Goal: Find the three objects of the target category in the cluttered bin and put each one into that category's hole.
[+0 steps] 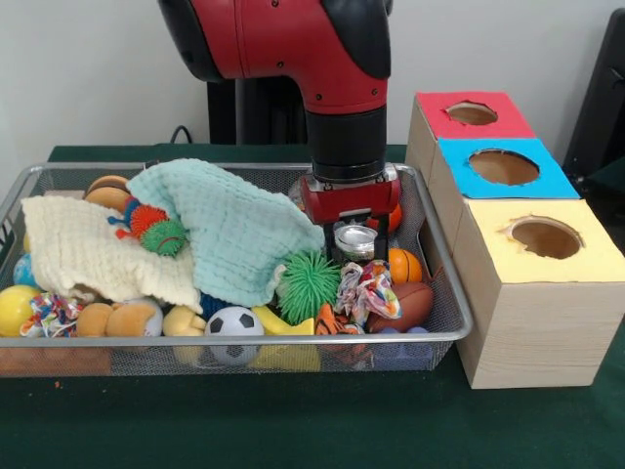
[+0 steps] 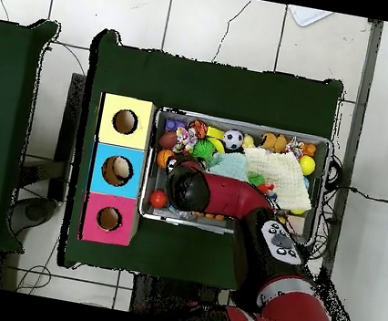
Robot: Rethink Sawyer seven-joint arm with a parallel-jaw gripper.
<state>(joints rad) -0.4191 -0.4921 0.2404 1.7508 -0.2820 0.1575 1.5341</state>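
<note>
The red and black arm reaches down into the large shallow silver wire-mesh bin (image 1: pixel 444 293), with its pincer (image 1: pixel 357 256) low at the bin's end nearest the three wooden boxes. At the pincer, between its fingers, is a round silver metal tin; in front of it lies a knotted white fabric piece printed with red, blue, yellow and green spots (image 1: pixel 365 290), wedged between a spiky green rubber ball (image 1: pixel 308 283) and a brown toy football (image 1: pixel 410 305). Whether the pincer's jaws are spread or clamped on the tin I cannot tell: the wrist housing and the tin itself hide them in the front view, and the arm covers them from overhead. The placement suggests the arm is set over the tin to lift it.

A second spotted knotted piece (image 1: pixel 51 315) rests at the opposite end of the bin, beside a yellow ball (image 1: pixel 14 308). A third does not show; a mint waffle cloth (image 1: pixel 239 230) and a cream cloth (image 1: pixel 88 249) drape over much of the clutter and may cover it.

The round, rough-edged hole in the yellow top (image 1: pixel 546 237) of the nearest pale wooden box stands just outside the bin on the green desk (image 1: pixel 293 420), and it looks empty at its mouth, so likely the sorting is at an early stage.
</note>
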